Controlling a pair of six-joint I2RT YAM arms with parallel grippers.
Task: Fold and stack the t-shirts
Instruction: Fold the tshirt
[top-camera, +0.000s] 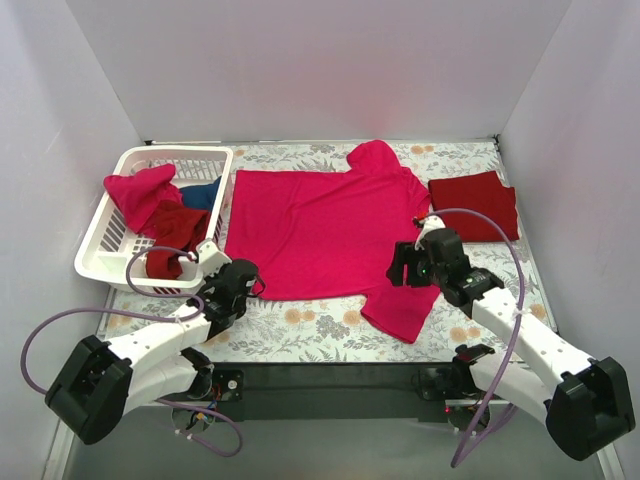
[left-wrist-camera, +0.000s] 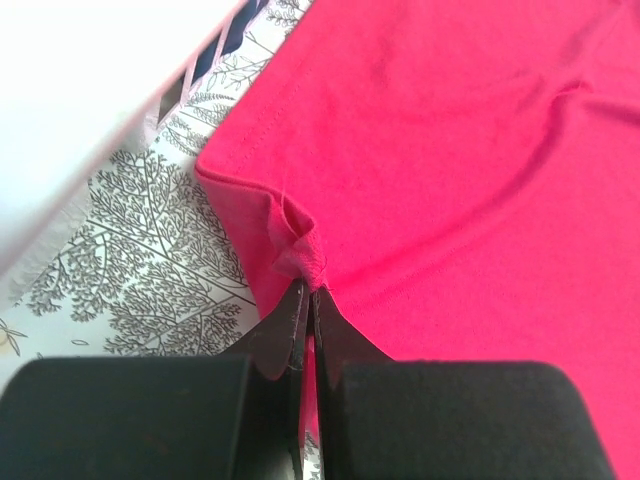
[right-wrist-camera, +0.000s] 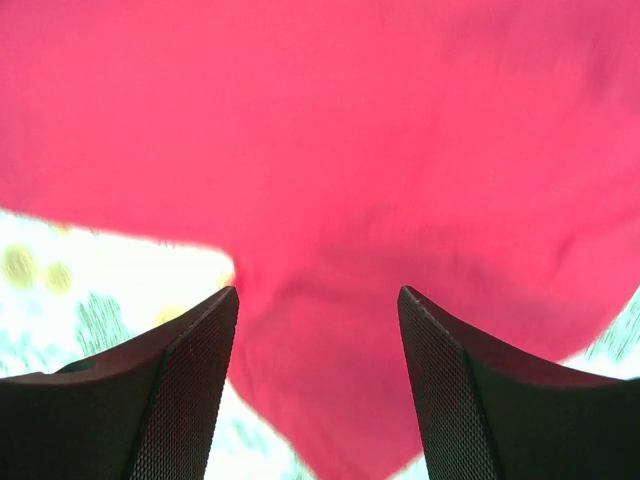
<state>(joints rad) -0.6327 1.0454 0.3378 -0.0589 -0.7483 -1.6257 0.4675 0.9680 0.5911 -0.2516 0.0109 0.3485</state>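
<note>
- The pink t-shirt (top-camera: 320, 230) lies spread flat in the middle of the worktop (top-camera: 300, 335). Its hem faces the basket and its sleeves lie toward the right.
- The left jaws are clenched on a small pinch of the hem's near corner (left-wrist-camera: 298, 255), and the cloth puckers at their tips.
- The right jaws are spread wide over the near sleeve (top-camera: 400, 312) and grasp nothing. In the wrist view, pink cloth fills the gap below them.
- A folded dark red shirt (top-camera: 475, 205) lies just beyond the pink one on the right, probably the start of the stack.
- The white basket (top-camera: 178, 152) on the left holds another pink shirt (top-camera: 140, 195), a dark red one (top-camera: 175, 230) and a blue one (top-camera: 203, 193).
- The step in hand looks like the first fold of the pink t-shirt. Next, the right jaws likely need to drop and close on the near edge, so that both arms can lift it evenly and carry it across.
</note>
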